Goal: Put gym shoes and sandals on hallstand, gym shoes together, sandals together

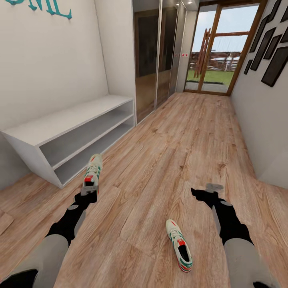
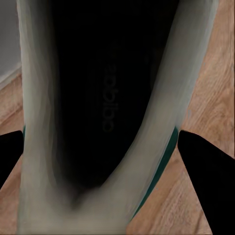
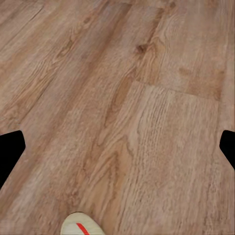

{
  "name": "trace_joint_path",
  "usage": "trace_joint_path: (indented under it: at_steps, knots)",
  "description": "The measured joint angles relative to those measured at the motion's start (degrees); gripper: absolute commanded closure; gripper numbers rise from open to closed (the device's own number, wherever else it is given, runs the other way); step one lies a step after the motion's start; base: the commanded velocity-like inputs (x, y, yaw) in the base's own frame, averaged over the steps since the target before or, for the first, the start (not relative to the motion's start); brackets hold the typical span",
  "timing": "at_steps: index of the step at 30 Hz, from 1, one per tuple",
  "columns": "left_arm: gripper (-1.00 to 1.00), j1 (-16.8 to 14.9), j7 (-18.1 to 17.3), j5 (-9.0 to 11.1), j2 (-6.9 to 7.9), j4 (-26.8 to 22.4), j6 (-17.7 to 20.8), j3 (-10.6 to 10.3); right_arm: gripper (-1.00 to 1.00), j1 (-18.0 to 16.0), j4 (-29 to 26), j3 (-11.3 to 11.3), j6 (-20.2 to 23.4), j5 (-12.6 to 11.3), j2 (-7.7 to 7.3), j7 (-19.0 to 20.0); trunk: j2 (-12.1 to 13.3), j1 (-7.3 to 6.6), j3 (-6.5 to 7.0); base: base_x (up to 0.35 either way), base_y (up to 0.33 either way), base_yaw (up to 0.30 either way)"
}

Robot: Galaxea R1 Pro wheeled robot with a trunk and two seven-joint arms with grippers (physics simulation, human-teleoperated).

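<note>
Left gripper (image 1: 89, 191) fingers (image 2: 203, 161) clamped on heel of one gym shoe (image 1: 93, 170), held beside hallstand (image 1: 60, 132). Second gym shoe (image 1: 179, 244) lies on corridor floor (image 1: 180, 140). Right gripper (image 1: 214, 187) fingers spread, empty, above floor.

Cream-white gym shoe (image 1: 93, 173) with teal-green side stripes, red-orange patches and white laces, dark inside (image 2: 105, 93); same colours on the other gym shoe (image 1: 179, 245), whose cream toe with a red streak (image 3: 81, 225) shows over the planks. Light-brown wood grain with darker knots across the corridor floor (image 1: 180, 144); light grey on the hallstand (image 1: 60, 120). Black fingers (image 2: 203, 164) and black forearms with grey upper sleeves; teal lettering (image 1: 42, 7) on a white wall; dark frames (image 1: 276, 66) opposite.
</note>
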Motion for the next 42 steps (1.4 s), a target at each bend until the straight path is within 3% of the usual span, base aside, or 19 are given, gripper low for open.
trace_joint_path:
  at_steps: [5,11,12,16,17,21,31,35,38,42]
  knots:
    - [1.0,-2.8,0.0,-0.2,-1.02,0.0,3.9,-1.7,-1.0,-2.2,0.1,0.1,0.6,0.0,0.02,0.2,0.0,0.0,-0.01,0.0,0.0,0.0]
    - [1.0,-2.4,0.1,-0.3,-1.12,0.0,3.6,-3.9,-1.0,-2.3,3.0,0.2,0.6,0.1,0.04,0.3,0.0,0.0,-0.01,0.0,0.0,0.0]
    - [1.0,-2.4,0.1,-0.3,-1.16,0.0,3.4,-5.0,-1.0,-2.3,4.4,0.2,0.5,0.2,0.06,0.4,0.0,0.0,-0.01,0.0,0.0,0.0]
    - [1.0,-2.3,0.1,-0.3,-1.11,-0.1,3.4,-5.5,-1.0,-2.3,5.6,0.4,0.5,0.2,0.2,0.4,0.0,0.0,-0.01,0.0,0.0,0.0]
    - [1.0,-2.4,0.0,-0.2,-1.15,-0.1,3.5,-5.9,-1.0,-2.3,9.3,0.5,0.2,0.1,0.56,0.4,0.0,0.01,-0.02,0.0,0.0,0.0]
    - [1.0,-2.5,-0.7,-0.1,-1.46,-0.4,3.6,-6.0,-1.0,-2.3,16.0,0.4,-2.2,0.3,0.32,0.3,-1.6,0.88,-0.75,0.0,0.0,0.0]
    - [1.0,-2.8,-1.8,-0.2,-2.29,-0.3,3.6,-6.1,-1.0,-2.1,19.1,0.4,-2.8,0.5,0.15,0.4,-5.6,3.08,-3.22,0.0,0.0,0.021]
    - [1.0,-2.8,-1.9,-0.2,-2.33,-0.3,3.7,-6.1,-1.0,-2.1,19.9,0.4,-4.8,2.9,-0.59,0.5,-7.2,3.96,-4.29,0.0,0.0,0.067]
    - [1.0,-2.7,-1.9,-0.3,-2.28,-0.3,3.7,-6.2,-1.0,-2.1,22.1,0.4,-10.3,8.1,-2.18,0.7,-8.4,4.62,-5.11,0.0,0.0,0.073]
    - [1.0,-2.6,-1.9,-0.3,-2.26,-0.3,3.7,-6.2,-1.0,-2.1,24.2,0.4,-14.0,9.5,-3.58,1.6,-9.6,5.31,-6.23,0.0,0.0,0.071]
